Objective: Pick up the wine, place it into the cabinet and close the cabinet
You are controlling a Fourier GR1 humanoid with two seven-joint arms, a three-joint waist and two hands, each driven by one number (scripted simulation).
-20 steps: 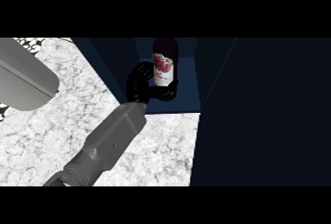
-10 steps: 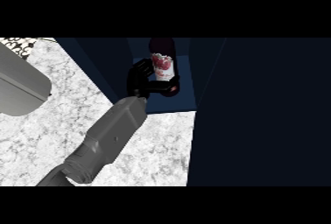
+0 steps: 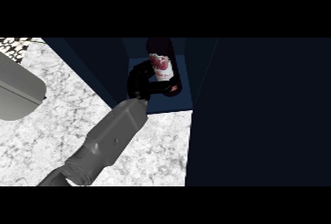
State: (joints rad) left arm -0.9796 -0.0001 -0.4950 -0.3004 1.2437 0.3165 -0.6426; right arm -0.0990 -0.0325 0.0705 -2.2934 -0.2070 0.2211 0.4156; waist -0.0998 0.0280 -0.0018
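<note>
Right hand [image 3: 138, 84] curled round the wine [image 3: 161, 70], bottle inside the cabinet [image 3: 172, 106], near the shelf's front edge, seemingly upright. Release it tilted and it could topple onto the counter [image 3: 155, 151].

I have only the head view: it looks steeply down, close over the marble counter [image 3: 58, 144] and into the dark cabinet [image 3: 177, 106], my right forearm [image 3: 107, 140] entering from the lower-left edge.
</note>
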